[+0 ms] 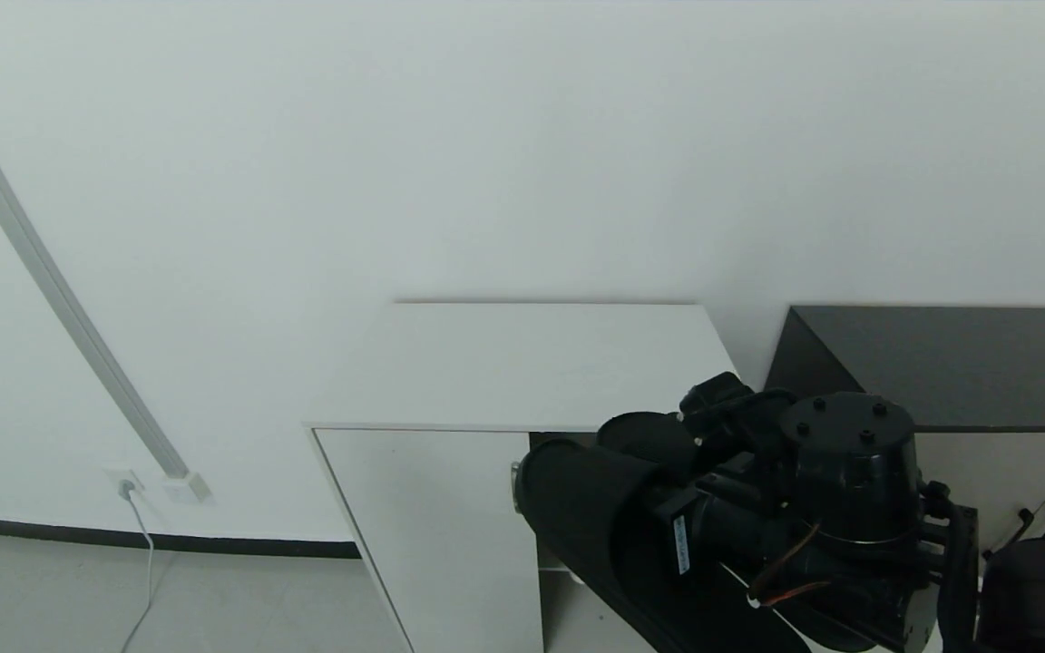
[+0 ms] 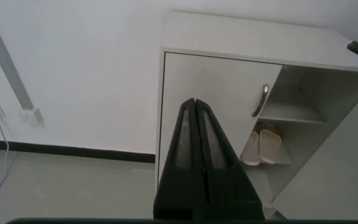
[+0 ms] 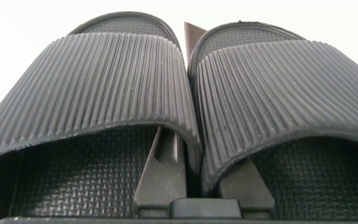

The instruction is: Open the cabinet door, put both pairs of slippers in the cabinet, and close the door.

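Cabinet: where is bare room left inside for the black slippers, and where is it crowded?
For the black slippers, the upper shelf is bare, bordered by the closed left door. The shelf below is crowded beside that door by the pale slippers; the rest is hidden. The cabinet top is bare too.
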